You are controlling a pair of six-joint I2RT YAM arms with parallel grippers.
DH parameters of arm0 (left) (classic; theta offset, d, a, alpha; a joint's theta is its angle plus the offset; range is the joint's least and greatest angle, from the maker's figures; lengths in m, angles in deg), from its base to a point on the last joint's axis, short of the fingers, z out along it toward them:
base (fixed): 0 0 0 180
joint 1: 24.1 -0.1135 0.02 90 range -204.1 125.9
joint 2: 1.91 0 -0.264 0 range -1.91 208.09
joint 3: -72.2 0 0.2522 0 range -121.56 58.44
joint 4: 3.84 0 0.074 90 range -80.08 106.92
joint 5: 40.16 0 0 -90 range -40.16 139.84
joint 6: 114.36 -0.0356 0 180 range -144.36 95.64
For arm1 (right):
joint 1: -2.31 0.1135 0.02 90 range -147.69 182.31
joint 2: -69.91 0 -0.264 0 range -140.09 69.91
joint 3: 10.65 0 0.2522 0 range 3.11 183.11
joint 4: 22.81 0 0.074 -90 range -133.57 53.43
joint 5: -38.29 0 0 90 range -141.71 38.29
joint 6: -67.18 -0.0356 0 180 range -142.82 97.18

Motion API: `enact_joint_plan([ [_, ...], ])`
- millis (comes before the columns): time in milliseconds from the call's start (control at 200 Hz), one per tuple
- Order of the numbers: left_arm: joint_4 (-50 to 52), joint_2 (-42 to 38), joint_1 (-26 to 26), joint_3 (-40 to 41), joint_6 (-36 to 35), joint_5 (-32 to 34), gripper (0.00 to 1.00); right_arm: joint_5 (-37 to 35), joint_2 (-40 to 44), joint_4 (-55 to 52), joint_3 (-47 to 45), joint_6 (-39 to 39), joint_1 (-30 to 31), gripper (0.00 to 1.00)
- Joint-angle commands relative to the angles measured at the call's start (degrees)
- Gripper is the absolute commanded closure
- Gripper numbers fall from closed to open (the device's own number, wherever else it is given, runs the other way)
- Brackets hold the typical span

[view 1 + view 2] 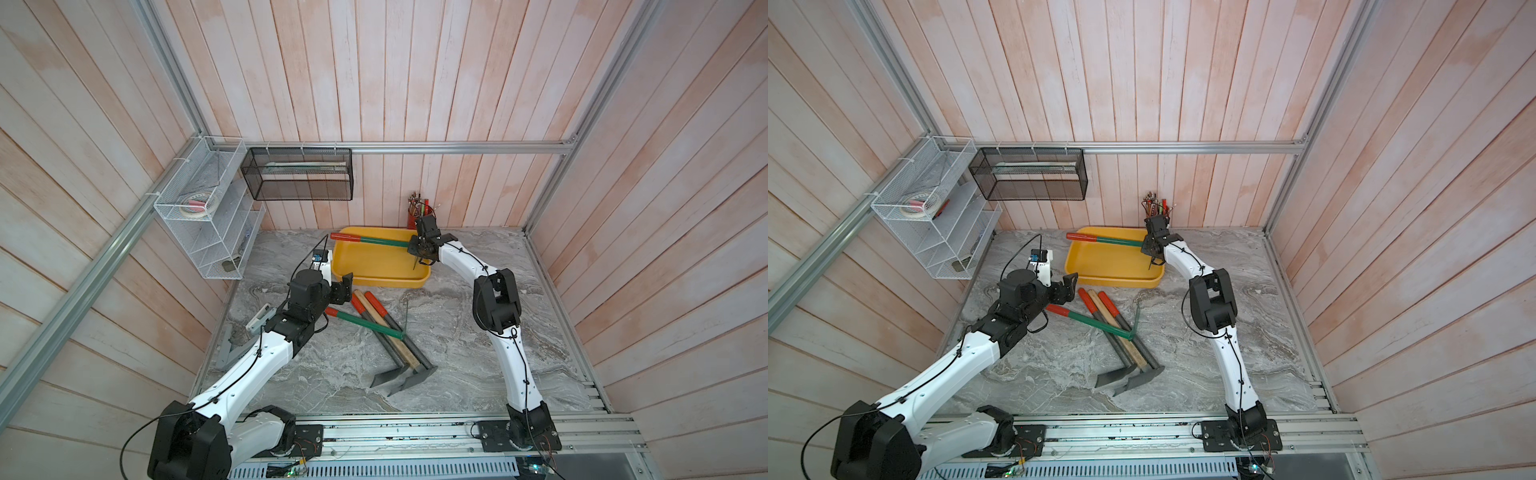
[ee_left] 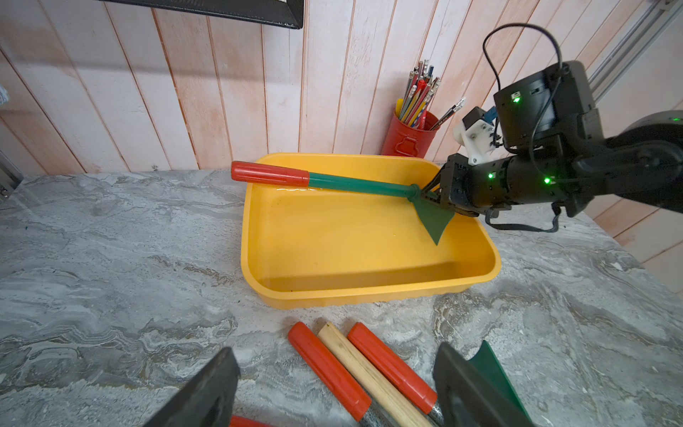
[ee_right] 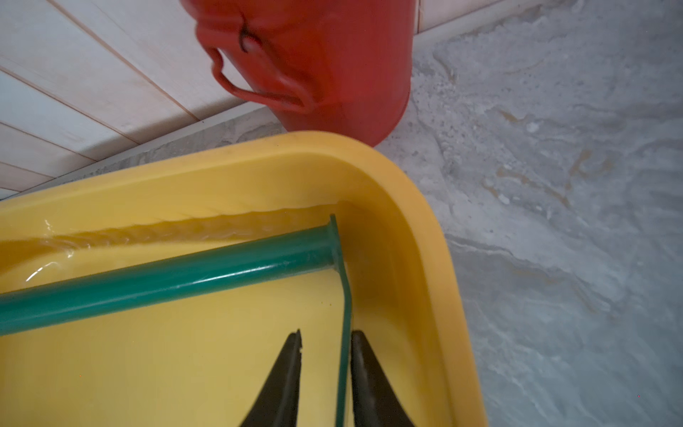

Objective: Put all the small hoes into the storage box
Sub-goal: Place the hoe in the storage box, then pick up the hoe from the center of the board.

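Near the counter's [image 1: 478,374] back edge, the right arm [image 1: 465,259] arches into the storage box [image 1: 384,281], right gripper [image 3: 327,334] loosely parted around the small hoe's [image 2: 354,185] blade.

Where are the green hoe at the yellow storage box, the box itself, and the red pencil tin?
small hoe [image 2: 358,186]: left wrist view, on its green shaft.
storage box [image 2: 369,294]: left wrist view, on its outer wall.
red tin [image 2: 406,140]: left wrist view, on its side.

Grey marble-look tabletop [image 1: 478,365]: yellow storage box [image 1: 386,281] at back, red pencil tin [image 2: 408,136] adj., hoes [image 1: 384,330] heaped in front.
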Motion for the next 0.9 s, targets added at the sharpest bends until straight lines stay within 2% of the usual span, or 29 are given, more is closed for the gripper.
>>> enact_joint_plan([
  [0, 0.3, 0.5, -0.3, -0.2, 0.0, -0.1, 0.15, 0.8, 3.7, 3.6, -2.2, 3.1, -0.2, 0.69],
  [110, 0.2, 0.6, -0.3, 0.2, 0.1, -0.2, 0.15, -1.9, 9.6, 8.3, -7.6, 5.7, 0.6, 0.64],
  [235, -0.4, 1.4, -0.3, 0.4, 0.0, -0.4, 0.15, -7.1, 20.5, 11.8, -15.5, 9.0, 2.1, 0.6],
  [365, -2.2, 2.8, -0.3, 0.6, -0.1, -0.8, 0.15, -11.6, 35.3, 16.0, -30.4, 12.8, 5.8, 0.55],
  [425, -3.7, 3.9, -0.3, 0.8, -0.1, -1.0, 0.15, -12.0, 41.0, 15.8, -37.5, 12.3, 8.0, 0.48],
  [485, -5.3, 5.3, -0.3, 0.9, 0.3, -1.1, 0.15, -12.5, 44.6, 12.8, -43.0, 8.4, 10.5, 0.48],
  [670, -10.0, 9.1, -0.3, 0.7, 2.1, -3.6, 0.15, -6.0, 45.8, 5.9, -55.7, -7.5, 18.6, 0.51],
  [780, -10.5, 10.3, -0.3, -0.1, 2.1, -4.7, 0.15, -3.8, 43.0, 5.6, -56.4, -12.6, 23.5, 0.6],
  [895, -10.9, 10.1, -0.3, 0.3, 1.8, -4.9, 0.15, -2.0, 38.8, 3.3, -52.9, -16.0, 25.2, 0.6],
])
